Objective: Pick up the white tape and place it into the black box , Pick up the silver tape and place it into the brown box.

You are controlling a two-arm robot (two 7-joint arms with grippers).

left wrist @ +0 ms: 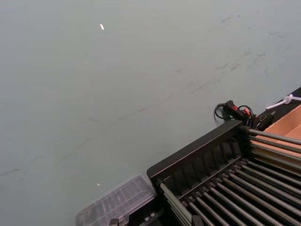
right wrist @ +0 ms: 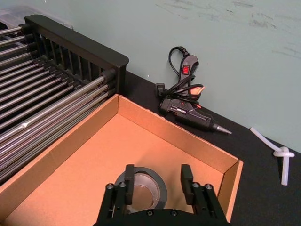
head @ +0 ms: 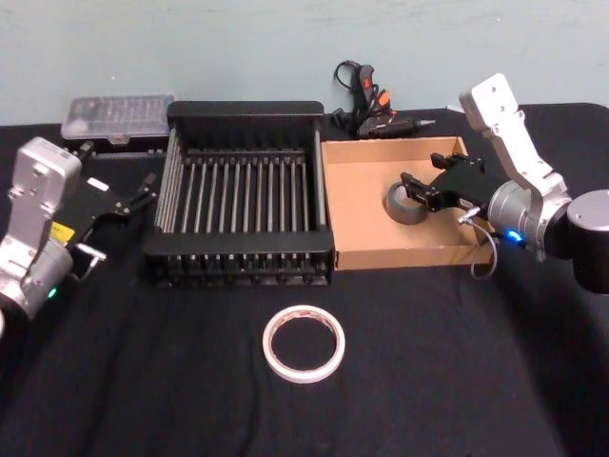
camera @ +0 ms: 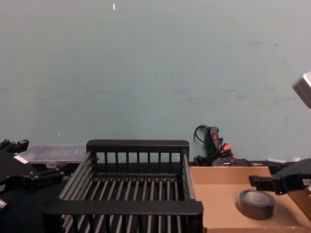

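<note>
My left gripper [head: 133, 202] sits spread and empty beside the left wall of the black box [head: 243, 112]. The white tape [head: 304, 343] lies flat on the cloth in front of that box, about midway between my arms, I judge. In the brown box [head: 350, 205], the silver tape [head: 407, 204] rests on the floor; my right gripper [head: 422, 187] hangs over it, fingers parted and astride the roll, not clamping.

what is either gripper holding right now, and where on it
Nothing. The right gripper is open above the silver tape, which lies in the brown box; the left gripper is open, empty.
</note>
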